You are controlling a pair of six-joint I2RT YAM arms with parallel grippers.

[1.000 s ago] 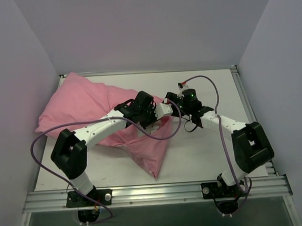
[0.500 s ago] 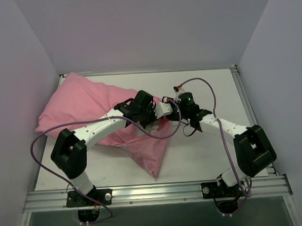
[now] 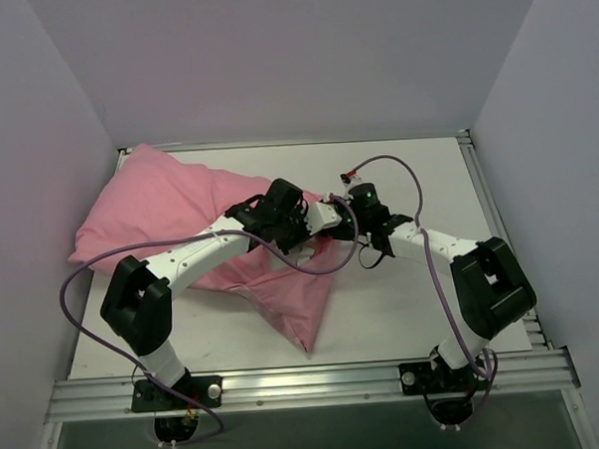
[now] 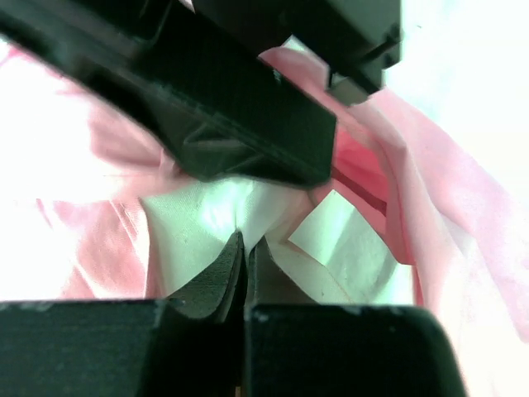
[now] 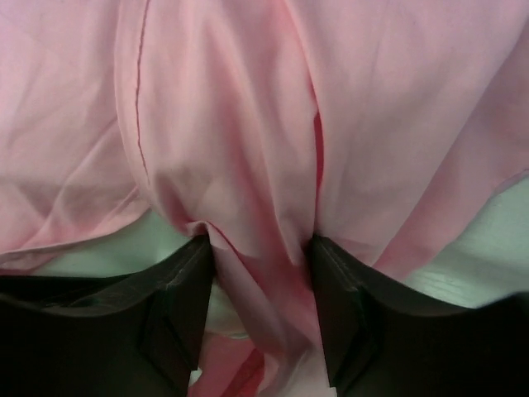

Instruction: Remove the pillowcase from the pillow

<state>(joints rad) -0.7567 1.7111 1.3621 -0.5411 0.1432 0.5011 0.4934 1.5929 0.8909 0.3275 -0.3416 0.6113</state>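
Note:
The pink pillowcase (image 3: 159, 206) lies crumpled across the left half of the table, with a flap trailing toward the front. In the left wrist view its open mouth (image 4: 446, 190) shows the off-white pillow (image 4: 198, 223) inside. My left gripper (image 4: 245, 241) is shut on a fold of that white pillow fabric; from above it sits at the case's right edge (image 3: 319, 222). My right gripper (image 5: 260, 244) is open, straddling a bunched fold of pillowcase (image 5: 248, 124) that touches both fingers. It meets the left one nose to nose (image 3: 337, 219) and looms as a black body (image 4: 248, 107) above the left jaws.
White tabletop (image 3: 423, 309) lies to the right and front of the fabric. Grey walls close in on the left, back and right. A metal rail (image 3: 306, 383) runs along the near edge by the arm bases. Purple cables loop off both arms.
The right arm has moved slightly, lowering its gripper at the pillowcase's edge beside the left gripper. The left arm and the fabric have barely moved.

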